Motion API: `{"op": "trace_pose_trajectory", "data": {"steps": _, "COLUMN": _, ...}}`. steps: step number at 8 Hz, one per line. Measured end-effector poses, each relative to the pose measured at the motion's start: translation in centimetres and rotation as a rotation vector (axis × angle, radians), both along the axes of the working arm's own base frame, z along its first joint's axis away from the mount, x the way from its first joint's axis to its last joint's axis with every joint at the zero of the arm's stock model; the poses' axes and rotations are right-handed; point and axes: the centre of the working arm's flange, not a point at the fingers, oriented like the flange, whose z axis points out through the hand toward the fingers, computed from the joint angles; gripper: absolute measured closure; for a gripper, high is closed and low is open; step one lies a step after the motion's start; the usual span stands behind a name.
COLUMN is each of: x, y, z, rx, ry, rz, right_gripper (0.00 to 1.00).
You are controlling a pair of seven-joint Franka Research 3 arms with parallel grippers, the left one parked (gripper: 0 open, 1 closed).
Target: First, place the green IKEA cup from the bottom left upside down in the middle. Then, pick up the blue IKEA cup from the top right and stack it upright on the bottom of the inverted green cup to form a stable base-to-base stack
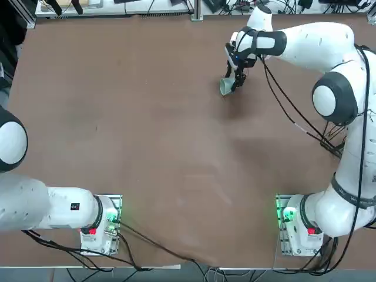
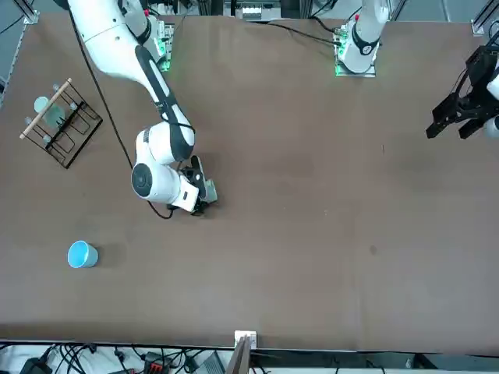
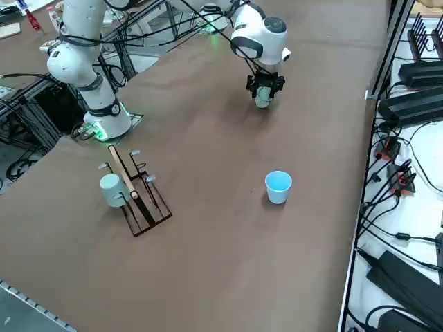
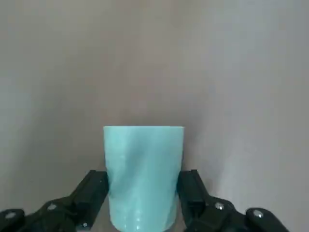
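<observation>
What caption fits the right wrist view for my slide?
Right claw straddling the pale green cup, one finger on each side, above the brown table.

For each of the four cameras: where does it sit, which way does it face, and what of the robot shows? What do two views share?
Top view: overhead, looking straight down; both bases along the bottom, right tool at the green IKEA cup.
Front view: across the table, facing the robot; the right arm at left, the blue IKEA cup near the camera.
Right side view: raised at the robot's right, looking diagonally over a wire rack.
Right wrist view: on the wrist, both fingers flanking the green cup.
Shared: front and side views both show the blue cup and rack.
</observation>
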Motion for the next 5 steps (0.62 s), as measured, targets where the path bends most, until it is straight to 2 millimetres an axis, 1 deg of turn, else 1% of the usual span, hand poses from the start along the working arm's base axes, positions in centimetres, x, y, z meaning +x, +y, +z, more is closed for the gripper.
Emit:
{"op": "trace_pose_trajectory", "data": {"steps": 1, "x": 0.2, "y": 0.0, "z": 0.5, "rx": 0.0, "ry": -0.013, "rz": -0.007, "right_gripper": 0.19}}
{"op": "trace_pose_trajectory", "data": {"steps": 3, "x": 0.8, "y": 0.0, "z": 2.1, "rx": -0.013, "ry": -0.044, "rz": -0.017, "right_gripper": 0.44}}
{"op": "trace_pose_trajectory", "data": {"steps": 4, "x": 0.9, "y": -0.1, "z": 2.1, "rx": -0.018, "ry": -0.045, "rz": -0.028, "right_gripper": 0.4}}
{"op": "trace_pose_trajectory", "data": {"steps": 5, "x": 0.9, "y": -0.2, "z": 1.7, "rx": -0.021, "ry": -0.043, "rz": -0.036, "right_gripper": 0.25}}
